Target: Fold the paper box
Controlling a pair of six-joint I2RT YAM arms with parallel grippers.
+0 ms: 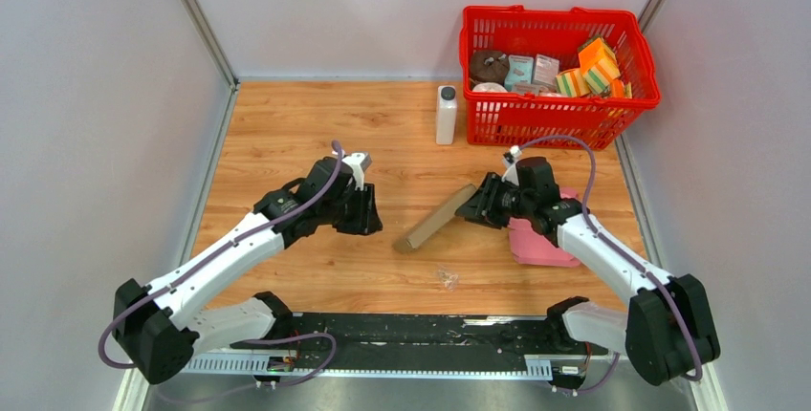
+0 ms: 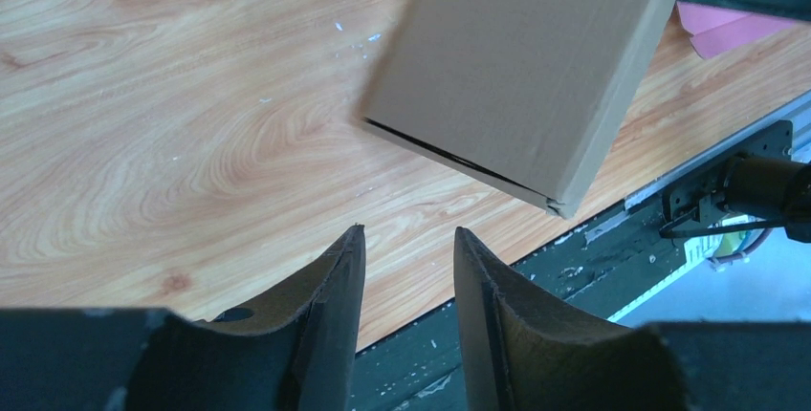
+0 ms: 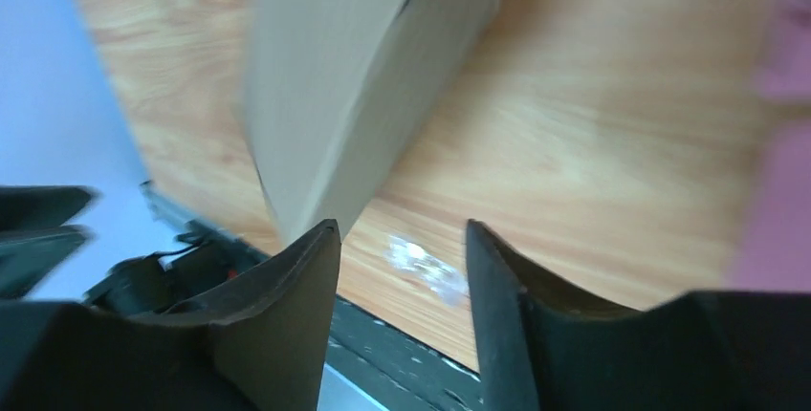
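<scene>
The brown paper box (image 1: 435, 218) stands diagonally on the wood table between the two arms, closed and on its long narrow edge. It also shows in the left wrist view (image 2: 521, 67) and the right wrist view (image 3: 344, 76). My left gripper (image 1: 368, 212) is open and empty, a short way left of the box's lower end; in its own view (image 2: 408, 239) the box is ahead of the fingertips. My right gripper (image 1: 475, 205) is open and empty at the box's upper right end; in its own view (image 3: 402, 234) the box sits just beyond the left finger, not between the jaws.
A pink sheet (image 1: 540, 239) lies under the right arm. A red basket (image 1: 559, 105) of small items stands at the back right, with a white bottle (image 1: 447, 115) beside it. A crumpled clear scrap (image 1: 447, 279) lies near the black rail (image 1: 421, 335).
</scene>
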